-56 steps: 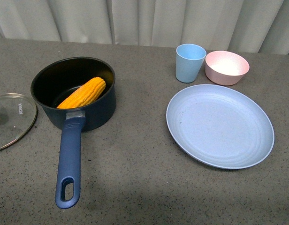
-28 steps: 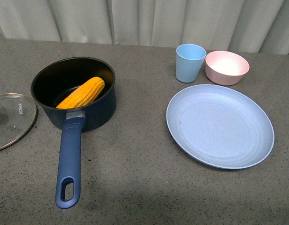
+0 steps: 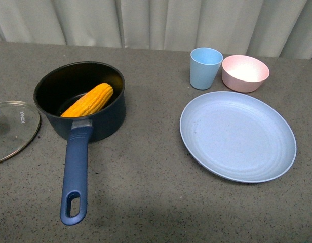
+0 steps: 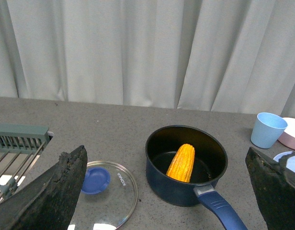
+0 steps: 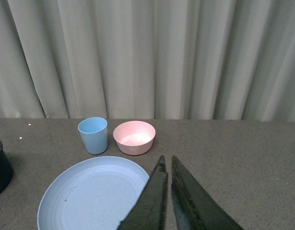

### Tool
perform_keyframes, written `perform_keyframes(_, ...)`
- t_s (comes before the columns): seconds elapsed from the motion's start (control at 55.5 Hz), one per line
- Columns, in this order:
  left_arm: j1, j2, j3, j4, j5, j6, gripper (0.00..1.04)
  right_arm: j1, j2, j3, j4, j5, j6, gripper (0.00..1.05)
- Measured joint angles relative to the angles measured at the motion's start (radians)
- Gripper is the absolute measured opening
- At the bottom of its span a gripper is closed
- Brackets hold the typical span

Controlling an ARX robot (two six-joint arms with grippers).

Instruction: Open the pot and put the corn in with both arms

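Observation:
The dark navy pot (image 3: 103,121) stands open at the left of the table, its long blue handle (image 3: 75,174) pointing toward the front. The yellow-orange corn (image 3: 88,100) lies inside it, leaning on the wall; it also shows in the left wrist view (image 4: 181,163). The glass lid (image 3: 11,129) with its blue knob (image 4: 95,179) lies flat on the table left of the pot. Neither arm shows in the front view. My left gripper (image 4: 166,191) is open and empty, held back from the pot (image 4: 186,165). My right gripper (image 5: 166,165) is slightly open and empty, over the table beside the plate.
A large light blue plate (image 3: 237,134) lies at the right, with a light blue cup (image 3: 205,67) and a pink bowl (image 3: 244,73) behind it. A grey-green rack (image 4: 18,143) stands left of the lid. Curtains hang behind the table.

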Motion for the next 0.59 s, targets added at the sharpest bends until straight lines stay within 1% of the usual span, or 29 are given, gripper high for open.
perform_keyframes(0.036, 0.000, 0.000, 0.000, 0.000, 0.000, 0.000, 0.98, 0.000, 0.000, 0.000, 0.000, 0.000, 0.000, 0.23)
perform_keyframes(0.054, 0.000, 0.000, 0.000, 0.000, 0.000, 0.000, 0.98, 0.000, 0.000, 0.000, 0.000, 0.000, 0.000, 0.25)
perform_keyframes(0.09, 0.000, 0.000, 0.000, 0.000, 0.000, 0.000, 0.98, 0.000, 0.000, 0.000, 0.000, 0.000, 0.000, 0.32)
perform_keyframes(0.108, 0.000, 0.000, 0.000, 0.000, 0.000, 0.000, 0.98, 0.000, 0.000, 0.000, 0.000, 0.000, 0.000, 0.34)
perform_keyframes(0.198, 0.000, 0.000, 0.000, 0.000, 0.000, 0.000, 0.98, 0.000, 0.000, 0.000, 0.000, 0.000, 0.000, 0.50)
perform_keyframes(0.27, 0.000, 0.000, 0.000, 0.000, 0.000, 0.000, 0.98, 0.000, 0.000, 0.000, 0.000, 0.000, 0.000, 0.60)
perform_keyframes(0.36, 0.000, 0.000, 0.000, 0.000, 0.000, 0.000, 0.98, 0.000, 0.000, 0.000, 0.000, 0.000, 0.000, 0.78)
perform_keyframes(0.378, 0.000, 0.000, 0.000, 0.000, 0.000, 0.000, 0.98, 0.000, 0.000, 0.000, 0.000, 0.000, 0.000, 0.80)
perform_keyframes(0.432, 0.000, 0.000, 0.000, 0.000, 0.000, 0.000, 0.98, 0.000, 0.000, 0.000, 0.000, 0.000, 0.000, 0.90)
perform_keyframes(0.468, 0.000, 0.000, 0.000, 0.000, 0.000, 0.000, 0.98, 0.000, 0.000, 0.000, 0.000, 0.000, 0.000, 0.96)
perform_keyframes(0.504, 0.000, 0.000, 0.000, 0.000, 0.000, 0.000, 0.98, 0.000, 0.000, 0.000, 0.000, 0.000, 0.002, 0.97)
perform_keyframes(0.594, 0.000, 0.000, 0.000, 0.000, 0.000, 0.000, 0.98, 0.000, 0.000, 0.000, 0.000, 0.000, 0.000, 0.95)
